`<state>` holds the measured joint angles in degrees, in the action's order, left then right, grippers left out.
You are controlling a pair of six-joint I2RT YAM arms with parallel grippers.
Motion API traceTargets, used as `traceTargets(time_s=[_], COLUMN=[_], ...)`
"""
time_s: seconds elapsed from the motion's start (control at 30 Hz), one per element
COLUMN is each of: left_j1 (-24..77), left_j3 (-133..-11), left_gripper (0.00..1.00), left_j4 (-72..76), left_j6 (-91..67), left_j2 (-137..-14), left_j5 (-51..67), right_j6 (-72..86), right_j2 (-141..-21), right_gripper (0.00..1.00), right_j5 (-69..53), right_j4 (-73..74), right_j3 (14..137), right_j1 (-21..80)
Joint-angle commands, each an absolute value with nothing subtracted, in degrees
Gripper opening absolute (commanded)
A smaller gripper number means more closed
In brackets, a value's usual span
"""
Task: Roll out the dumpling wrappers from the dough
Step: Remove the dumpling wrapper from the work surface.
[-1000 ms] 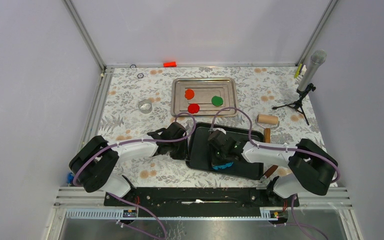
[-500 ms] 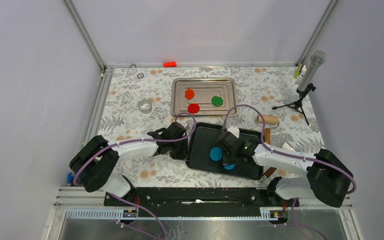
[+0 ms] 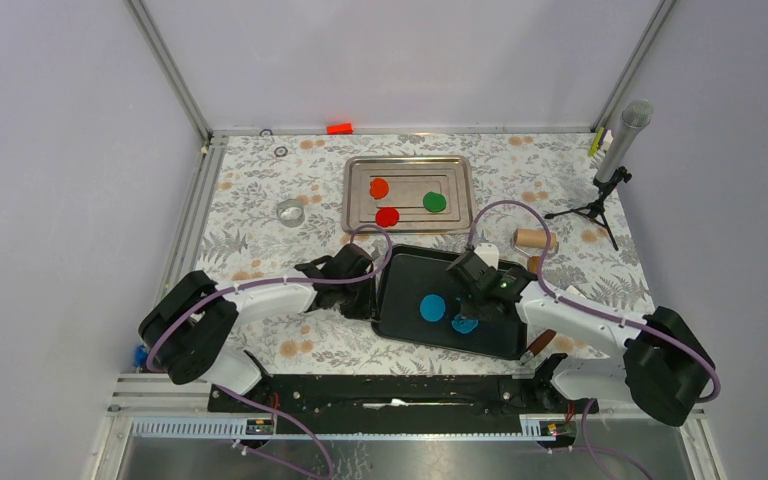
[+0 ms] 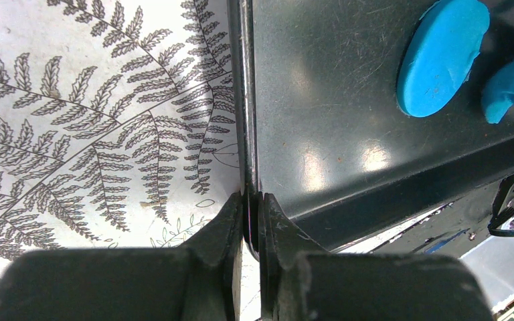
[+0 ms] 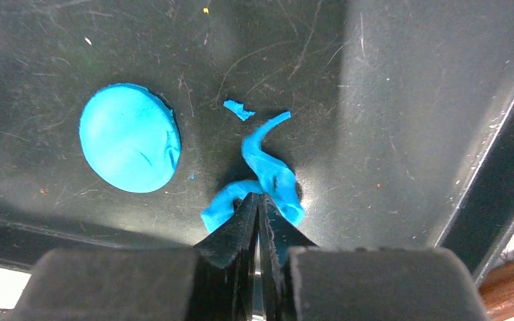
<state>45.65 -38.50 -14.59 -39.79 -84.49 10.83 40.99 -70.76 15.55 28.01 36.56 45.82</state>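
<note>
A bright blue round wrapper [image 3: 432,307] lies flat on the black tray [image 3: 400,272]. It also shows in the right wrist view [image 5: 129,137] and the left wrist view [image 4: 442,57]. Just right of it lies the ragged blue dough scrap [image 3: 464,323]. My right gripper [image 5: 260,199] is shut on that scrap [image 5: 274,177], with the tips pinched into its near edge. A blue crumb [image 5: 239,109] lies beyond it. My left gripper [image 4: 249,200] is shut on the black tray's left rim [image 4: 244,120]. Red [image 3: 387,216], orange [image 3: 379,187] and green [image 3: 434,201] wrappers lie in the silver tray [image 3: 407,162].
A wooden roller [image 3: 534,239] lies right of the black tray, and a brown handle [image 3: 540,343] lies by its near right corner. A metal ring cutter [image 3: 290,212] sits to the left. A microphone on a tripod [image 3: 620,150] stands at the far right.
My right gripper has moved right and back across the black tray, uncovering the blue wrapper. The ragged scrap has gone with it to the right. The left arm has not moved.
</note>
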Motion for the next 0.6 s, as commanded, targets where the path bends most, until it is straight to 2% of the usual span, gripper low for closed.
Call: traceTargets(time_s=[0.0, 0.2, 0.47, 0.57], left_j1=[46.1, 46.1, 46.1, 46.1], left_j3=[-36.3, -36.3, -36.6, -36.7], left_gripper=[0.00, 0.00, 0.00, 0.00], left_j4=[-19.7, -20.3, -20.3, -20.3], left_j6=[-36.4, -36.5, -36.5, -36.4], left_j2=[-87.1, -86.3, -86.8, -87.0], left_j5=[9.3, 9.0, 9.2, 9.3], right_j6=[39.9, 40.1, 41.3, 41.3], right_j2=[-68.4, -67.7, -66.1, -65.6], right_gripper=[0.10, 0.11, 0.11, 0.11], right_j5=[18.9, 14.9, -1.3, -3.7], right_j4=[30.3, 27.1, 17.4, 16.8], right_j3=[40.1, 39.8, 32.5, 30.6], right_j1=[45.4, 45.4, 45.4, 45.4])
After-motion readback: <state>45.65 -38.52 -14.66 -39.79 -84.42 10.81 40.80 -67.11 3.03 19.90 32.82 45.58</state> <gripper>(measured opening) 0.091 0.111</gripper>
